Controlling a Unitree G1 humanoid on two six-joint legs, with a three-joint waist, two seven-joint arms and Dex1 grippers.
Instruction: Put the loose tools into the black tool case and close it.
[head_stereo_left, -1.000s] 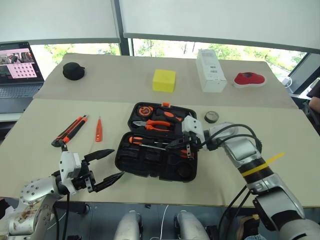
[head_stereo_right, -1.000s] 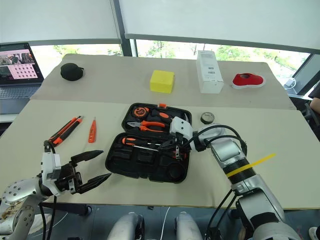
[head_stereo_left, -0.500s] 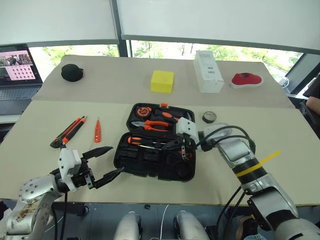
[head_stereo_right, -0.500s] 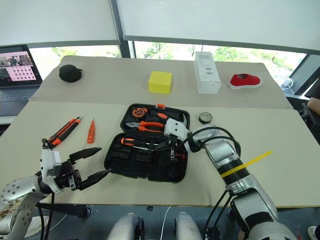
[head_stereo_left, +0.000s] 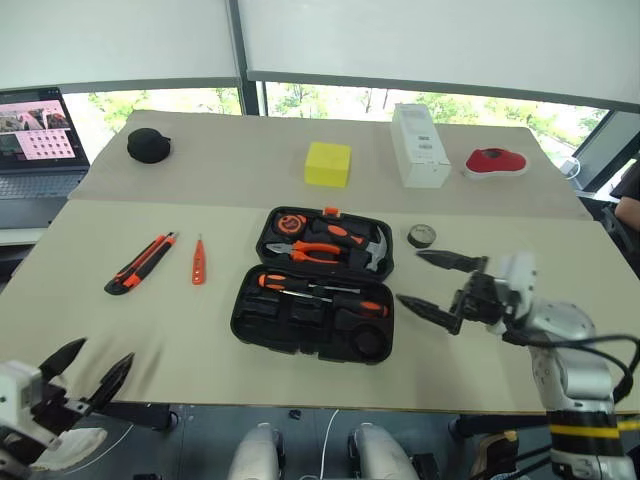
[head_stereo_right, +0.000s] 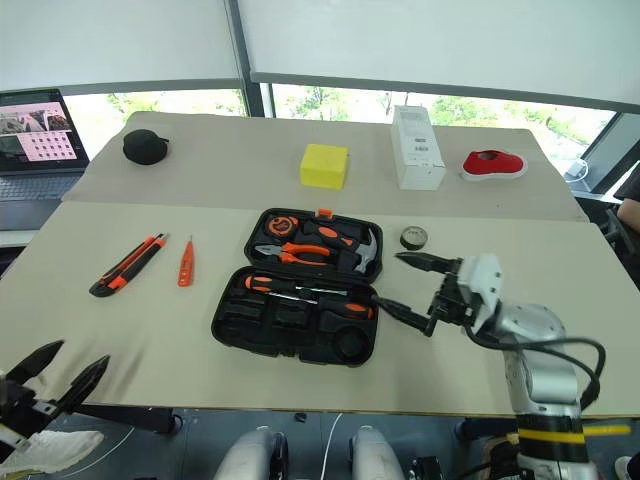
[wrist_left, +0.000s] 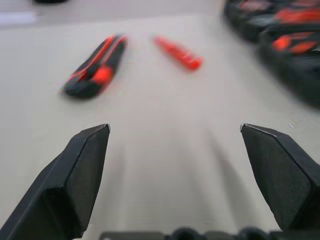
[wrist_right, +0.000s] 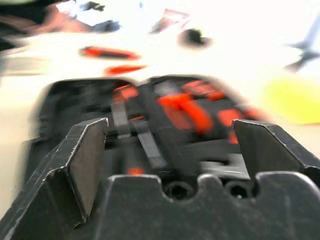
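Note:
The black tool case (head_stereo_left: 290, 330) lies open in the middle of the table. Two black-and-orange screwdrivers (head_stereo_left: 318, 290) rest in its near half, and pliers and a hammer fill the far half. To the case's left, the orange-and-black utility knife (head_stereo_left: 140, 262) and the small orange tester screwdriver (head_stereo_left: 198, 262) lie on the table. The dark tape roll (head_stereo_left: 422, 236) sits just right of the case. My right gripper (head_stereo_left: 411, 278) hovers open and empty at the case's right edge, pointing at it. My left gripper (head_stereo_left: 103, 353) hangs open and empty at the table's front left edge, facing the knife (wrist_left: 95, 67).
Along the back of the table stand a round black pouch (head_stereo_left: 148, 144), a yellow block (head_stereo_left: 328, 163), a white box (head_stereo_left: 420, 144) and a red object (head_stereo_left: 497, 160). A laptop (head_stereo_left: 40, 140) sits at the far left.
My right gripper opened, left the screwdriver lying in the case and pulled back to the right. My left arm swung away from the case to the front left corner.

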